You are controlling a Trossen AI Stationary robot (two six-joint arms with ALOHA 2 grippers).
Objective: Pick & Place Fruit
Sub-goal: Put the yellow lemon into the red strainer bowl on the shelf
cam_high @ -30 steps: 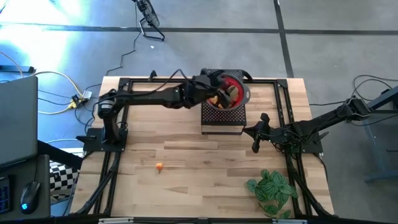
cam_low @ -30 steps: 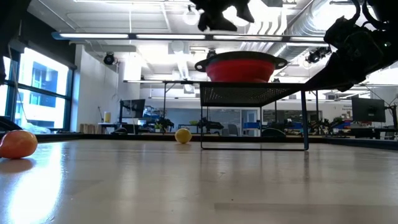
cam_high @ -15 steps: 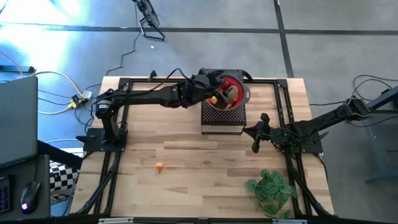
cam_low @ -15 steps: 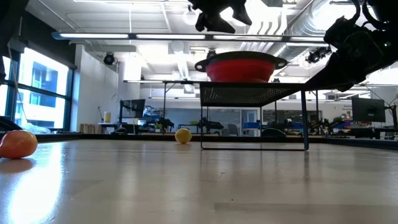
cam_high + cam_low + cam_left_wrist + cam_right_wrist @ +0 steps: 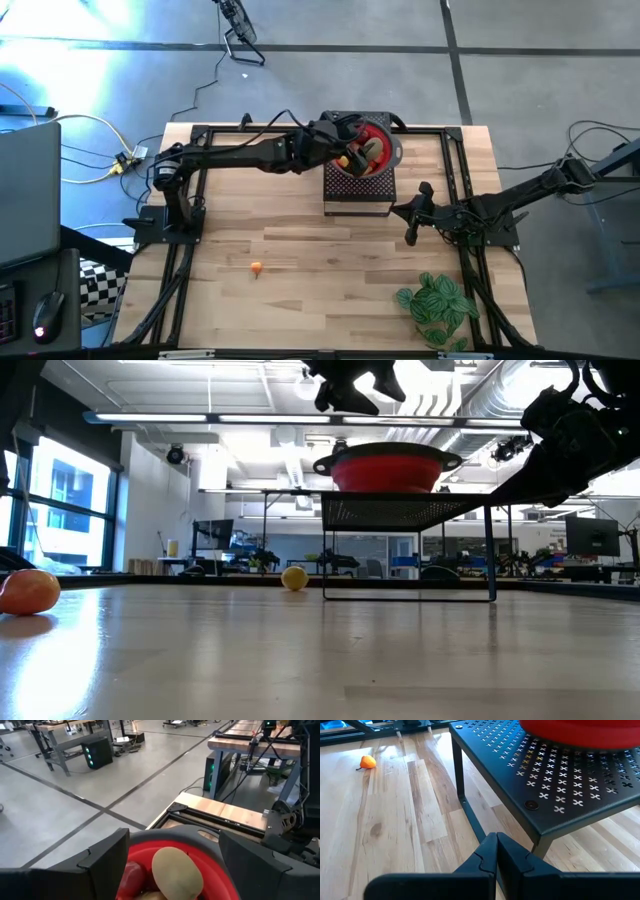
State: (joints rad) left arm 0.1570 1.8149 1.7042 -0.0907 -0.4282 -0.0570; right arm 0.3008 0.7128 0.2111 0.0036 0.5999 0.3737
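A red bowl (image 5: 388,138) (image 5: 388,470) stands on a black perforated stand (image 5: 355,198) at the table's far middle. In it lie several fruits, among them a brownish-green one (image 5: 177,871) and a dark red one (image 5: 133,876). My left gripper (image 5: 351,136) (image 5: 174,840) hovers open above the bowl, nothing between its fingers. An orange fruit (image 5: 257,267) (image 5: 367,762) rests on the bare table at the near left. A yellow fruit (image 5: 294,577) lies on the table left of the stand. My right gripper (image 5: 411,232) (image 5: 496,837) waits shut, near the stand's right near leg.
A green leafy plant (image 5: 436,306) sits at the near right corner. Black rails (image 5: 190,215) frame the table's left, right and far sides. Bare wood (image 5: 320,270) stretches between the stand and the near edge.
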